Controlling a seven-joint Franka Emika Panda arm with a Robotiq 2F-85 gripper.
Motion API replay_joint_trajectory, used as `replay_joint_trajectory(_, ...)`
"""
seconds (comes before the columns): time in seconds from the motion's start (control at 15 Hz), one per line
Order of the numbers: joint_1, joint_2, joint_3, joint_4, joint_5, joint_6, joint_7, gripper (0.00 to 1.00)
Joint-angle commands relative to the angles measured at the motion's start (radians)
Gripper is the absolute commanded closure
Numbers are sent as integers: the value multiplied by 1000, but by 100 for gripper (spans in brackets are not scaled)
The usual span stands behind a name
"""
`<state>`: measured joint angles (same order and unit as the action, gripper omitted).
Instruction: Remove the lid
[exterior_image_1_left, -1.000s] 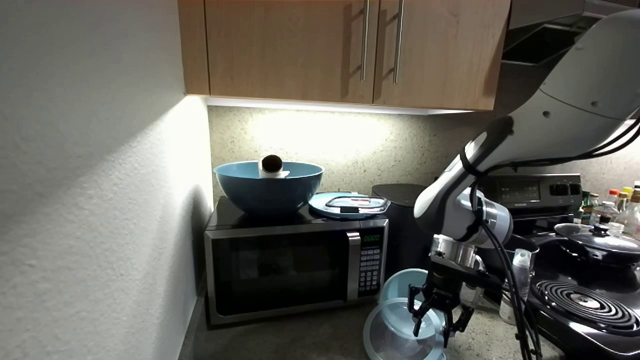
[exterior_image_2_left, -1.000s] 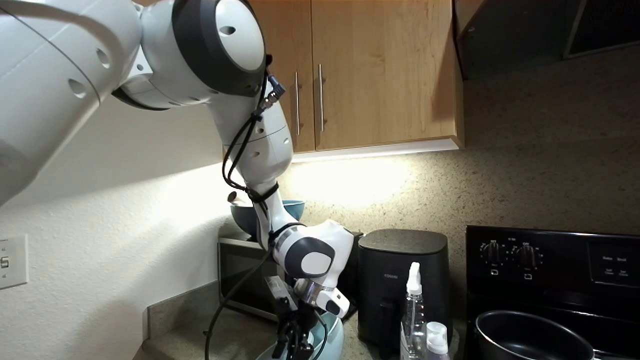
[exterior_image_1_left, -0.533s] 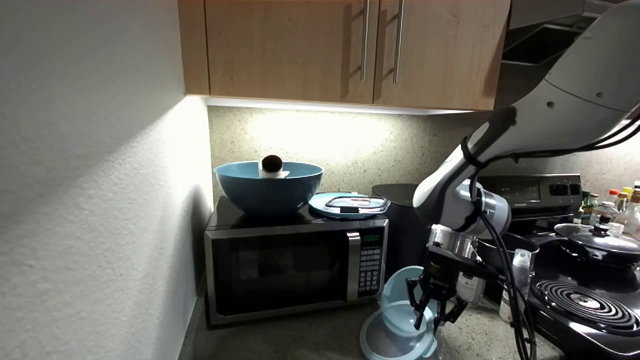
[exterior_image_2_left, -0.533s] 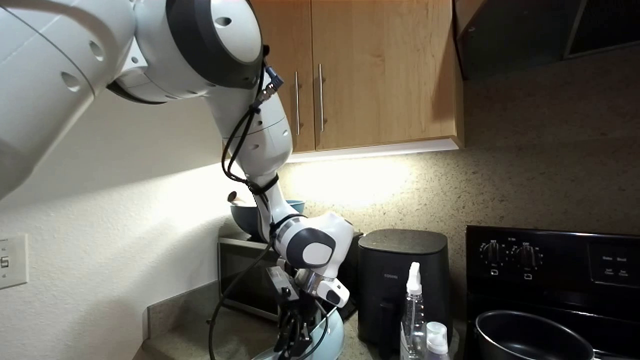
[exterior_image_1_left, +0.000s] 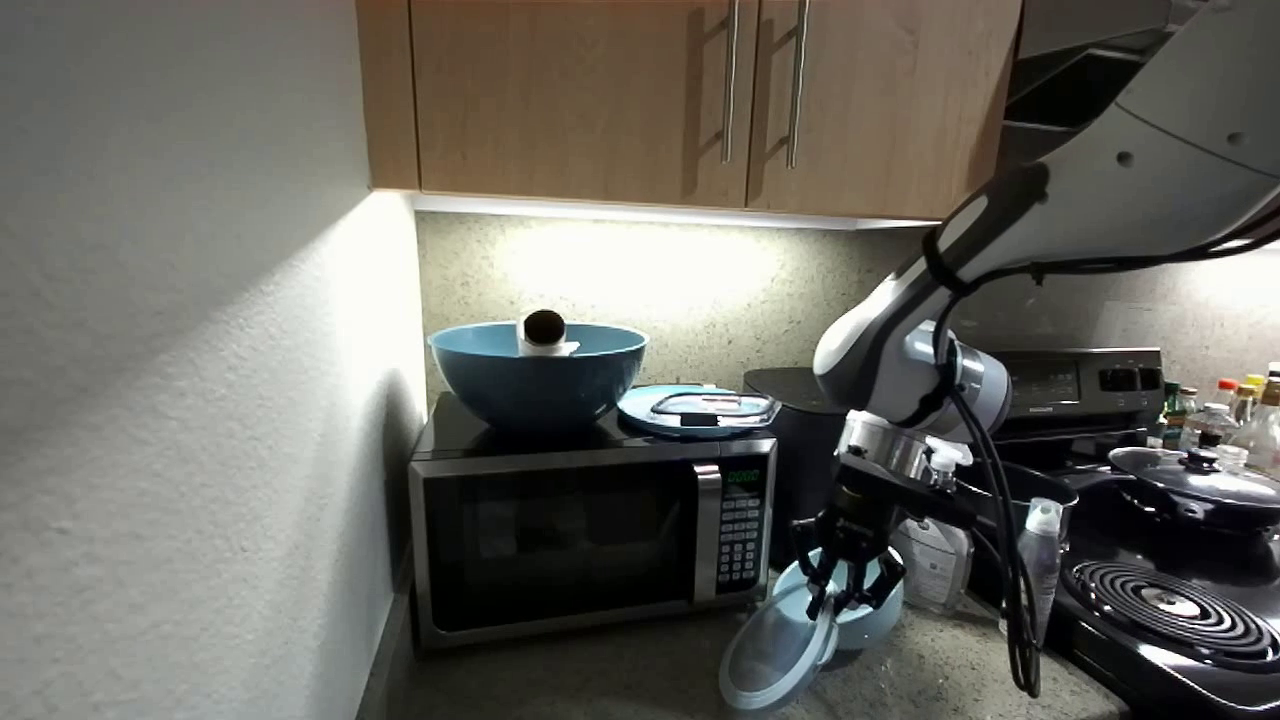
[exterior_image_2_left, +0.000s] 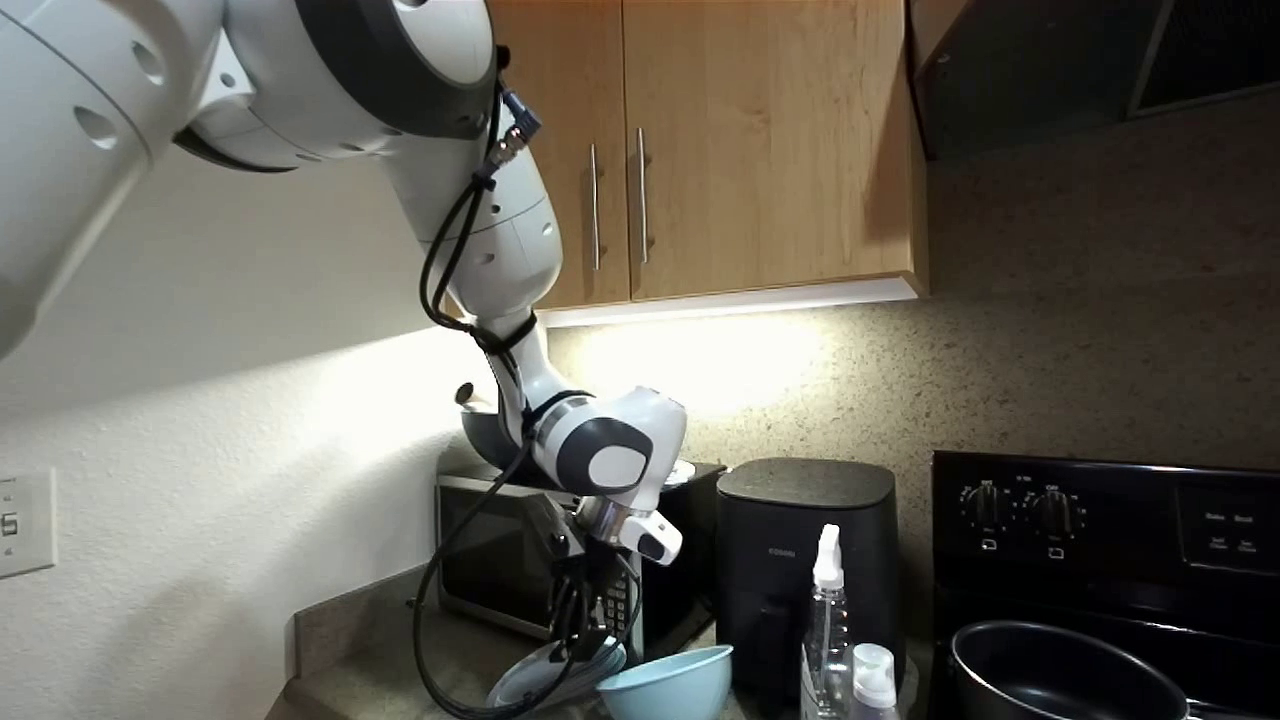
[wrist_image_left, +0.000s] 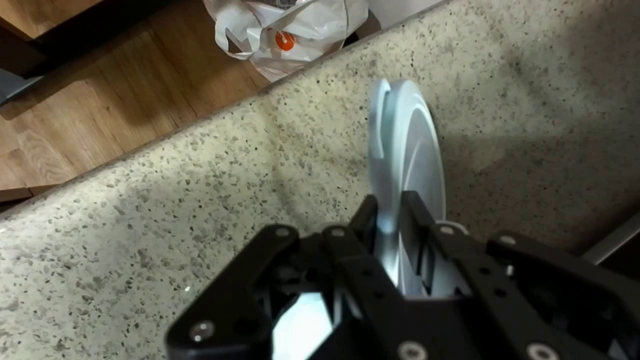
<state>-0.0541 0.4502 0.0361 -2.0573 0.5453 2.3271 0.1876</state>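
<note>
Gripper tight on the tilted lid beside a light-blue bowl, white object in the dark-blue bowl

The arm slants down from an upper corner in both exterior views, bent at the wrist. The gripper points downward, its 2 fingers nearly parallel, close together, apparently clamped, though the tips are blurred.

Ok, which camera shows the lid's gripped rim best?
The wrist view: the lid appears nearly edge-on, with its rim caught in the gripper, a finger on each side. Both exterior views show the lid tilted, with more of its face, but the gripper partly hides the held spot.
</note>
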Motion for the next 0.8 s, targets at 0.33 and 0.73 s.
replay_joint_trajectory(0.33, 42, -90, 27, -97, -13, 93, -30, 98)
replay_joint_trajectory(0.73, 158, -99, 54, -197, -142, 202, -2, 98)
